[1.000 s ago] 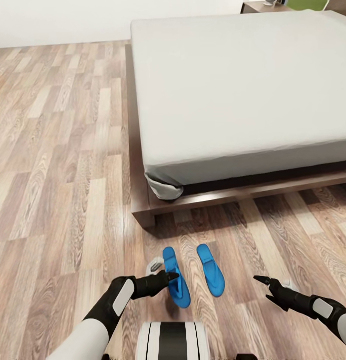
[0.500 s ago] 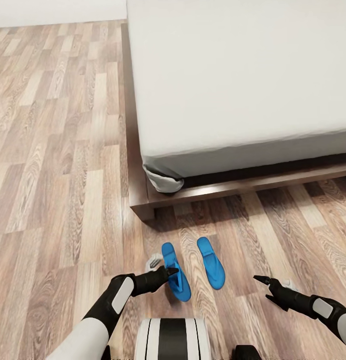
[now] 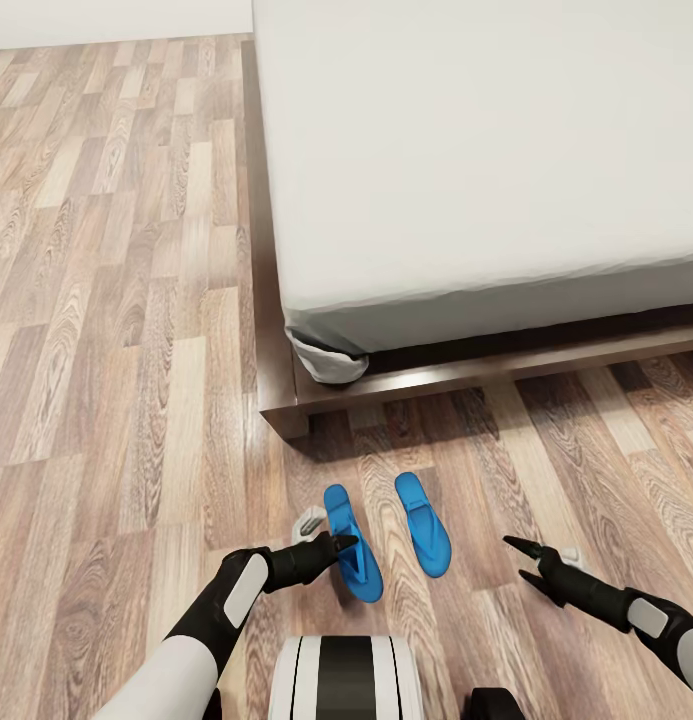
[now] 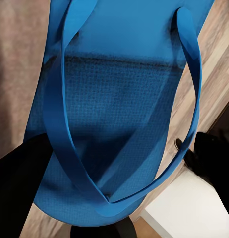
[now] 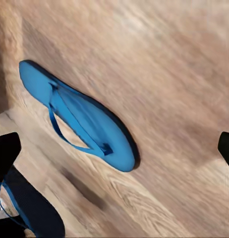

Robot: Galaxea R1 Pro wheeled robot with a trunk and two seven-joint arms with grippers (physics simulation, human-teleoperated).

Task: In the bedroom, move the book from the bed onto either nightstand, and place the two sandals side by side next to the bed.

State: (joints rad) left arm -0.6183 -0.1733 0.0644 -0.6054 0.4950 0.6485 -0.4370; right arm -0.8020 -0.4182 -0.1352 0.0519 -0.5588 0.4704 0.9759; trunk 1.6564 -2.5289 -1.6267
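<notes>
Two bright blue sandals lie close together on the wood floor before the bed's [image 3: 466, 150] near corner. The left sandal [image 3: 352, 548] looks tipped on its edge, and my left gripper [image 3: 343, 545] is shut on its side; its sole and straps [image 4: 119, 114] loom close in the left wrist view. The right sandal [image 3: 423, 524] lies flat, a hand's width away, also seen as the right sandal [image 5: 77, 116]. My right gripper [image 3: 524, 560] hangs open above bare floor to its right, nothing between its fingers. The book and the nightstand are out of view.
The dark wooden bed frame's corner [image 3: 284, 418] juts out just beyond the sandals, with a bunched sheet corner [image 3: 326, 362] above it. Wood floor [image 3: 116, 300] stretches wide to the left. My white base [image 3: 344, 680] sits right behind the sandals.
The camera has tilted, so the bed's far edge has left the picture. My right gripper has edged slightly up and toward the sandals. The left gripper and both sandals have stayed put.
</notes>
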